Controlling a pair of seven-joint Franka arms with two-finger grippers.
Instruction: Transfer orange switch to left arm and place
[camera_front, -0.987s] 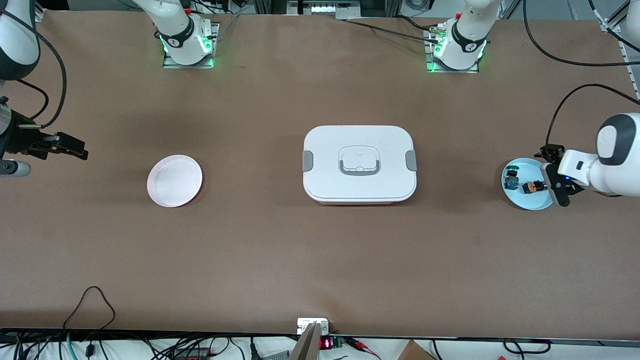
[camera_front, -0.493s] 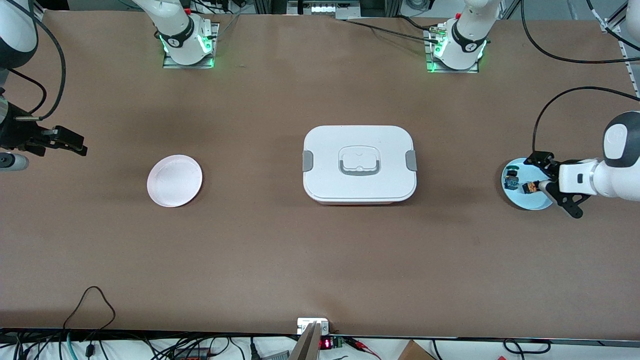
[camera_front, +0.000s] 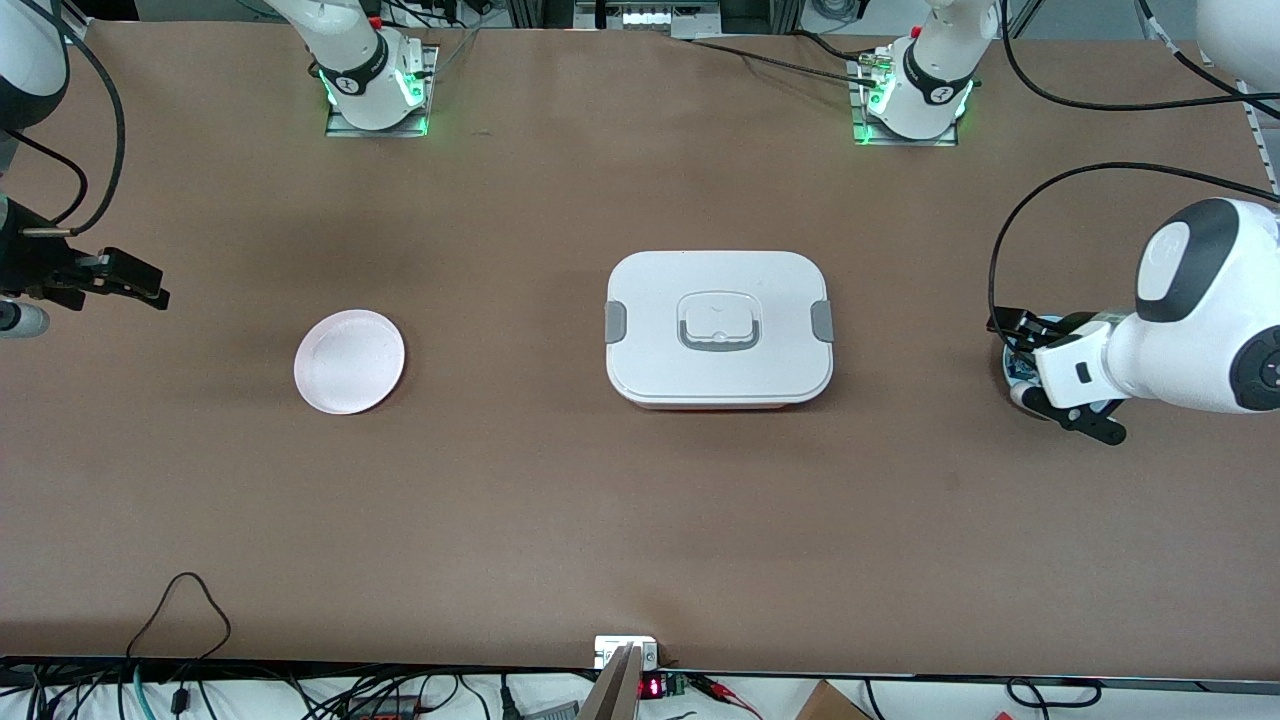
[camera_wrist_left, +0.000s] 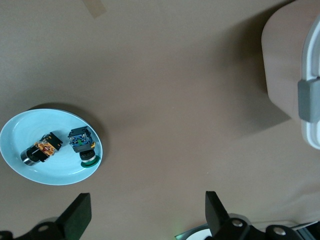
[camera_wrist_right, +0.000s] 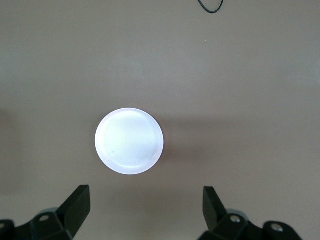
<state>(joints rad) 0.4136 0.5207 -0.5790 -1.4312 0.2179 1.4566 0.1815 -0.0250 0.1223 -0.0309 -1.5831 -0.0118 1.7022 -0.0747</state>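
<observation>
Orange switch lying on its side in the blue plate at the left arm's end of the desk, w/ the blue-green component just beside it on the same plate; not gripped, nothing touching it. Since a sec ago: left gripper swung from the plate's outer edge to over the plate, wrist now covering most of it in front view, so only a sliver of rim peeks out there. Fingers spread wide throughout, empty. Reads as backing off after the place, gripper still rising, switch already set down. Right gripper drifted slightly up and back near the right arm's end, now hovering by the pink plate, fingers likewise spread, empty, waiting. Box mid-desk between the two plates, untouched; handover already over. Views: front hides switch entirely under the left wrist; left wrist view alone shows switch, its neighbour, plus a corner and grey latch of the box. Right wrist view and front both show pink plate bare.
</observation>
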